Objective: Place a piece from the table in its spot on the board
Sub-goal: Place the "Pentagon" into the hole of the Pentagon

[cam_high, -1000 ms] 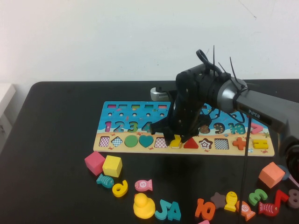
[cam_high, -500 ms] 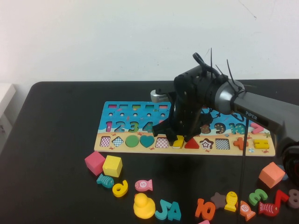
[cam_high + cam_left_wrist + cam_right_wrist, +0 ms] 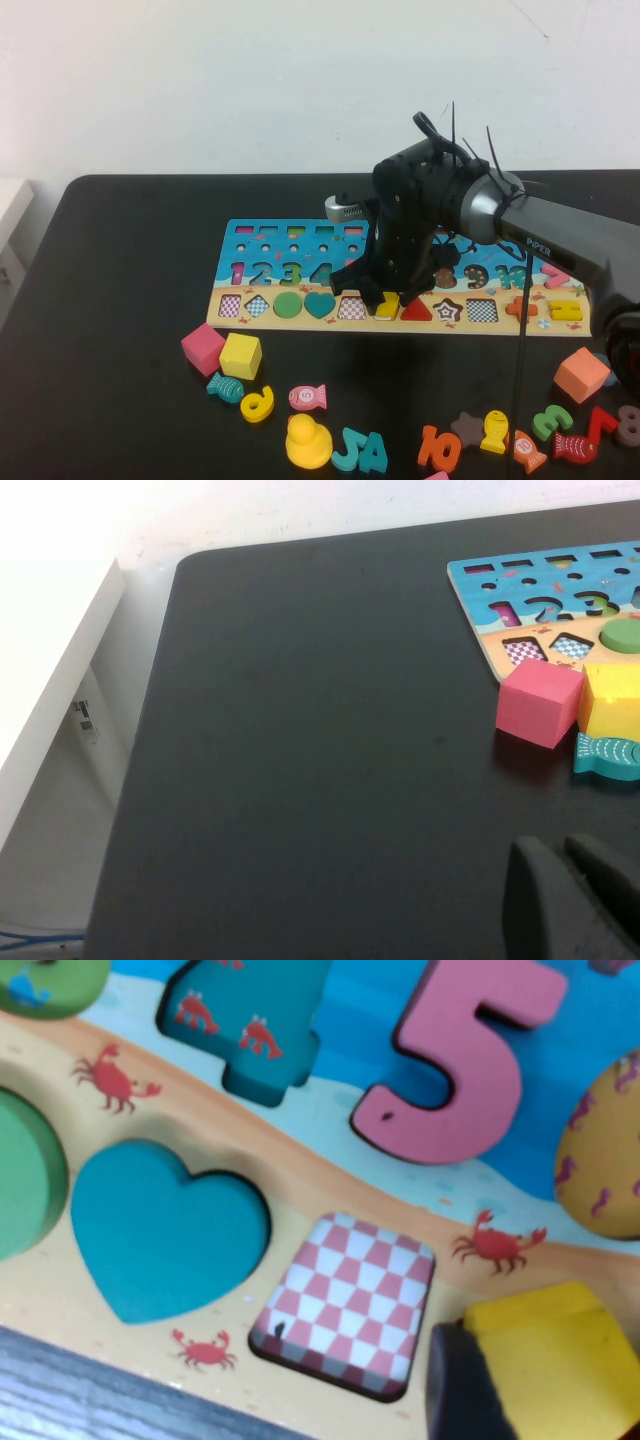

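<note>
The board lies across the middle of the table. My right gripper reaches down onto the board's sandy band and is shut on the piece, a flat yellow block. The piece rests between a checkered square hollow and a red triangle. The right wrist view shows one dark finger pressed against the piece, beside the checkered hollow. Its place is hidden under the piece. My left gripper hangs shut over bare table at the left, away from the board.
In front of the board lie a pink cube, a yellow cube, a yellow duck, an orange cube and several loose numbers and fish. A silver part of my right gripper shows above the board. A white ledge borders the table's left.
The board has slid slightly to the right, and my right gripper with the piece has shifted right with it. The grip has not changed.
</note>
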Robot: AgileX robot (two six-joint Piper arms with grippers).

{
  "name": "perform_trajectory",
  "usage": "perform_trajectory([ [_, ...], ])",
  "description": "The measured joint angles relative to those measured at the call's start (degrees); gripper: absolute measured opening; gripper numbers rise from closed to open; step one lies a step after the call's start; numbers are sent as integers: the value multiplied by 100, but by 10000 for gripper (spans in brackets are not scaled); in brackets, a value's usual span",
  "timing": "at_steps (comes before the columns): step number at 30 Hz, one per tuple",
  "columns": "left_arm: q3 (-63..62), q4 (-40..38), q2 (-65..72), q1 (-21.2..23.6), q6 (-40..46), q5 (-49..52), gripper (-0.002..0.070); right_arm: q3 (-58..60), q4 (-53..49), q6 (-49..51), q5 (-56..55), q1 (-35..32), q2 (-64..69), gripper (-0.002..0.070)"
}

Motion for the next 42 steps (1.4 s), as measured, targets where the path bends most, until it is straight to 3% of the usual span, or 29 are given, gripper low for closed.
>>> perform_trajectory([
  [42, 0, 0, 0, 0, 0, 0, -2, -13, 36, 220, 1050, -54, -10, 369],
])
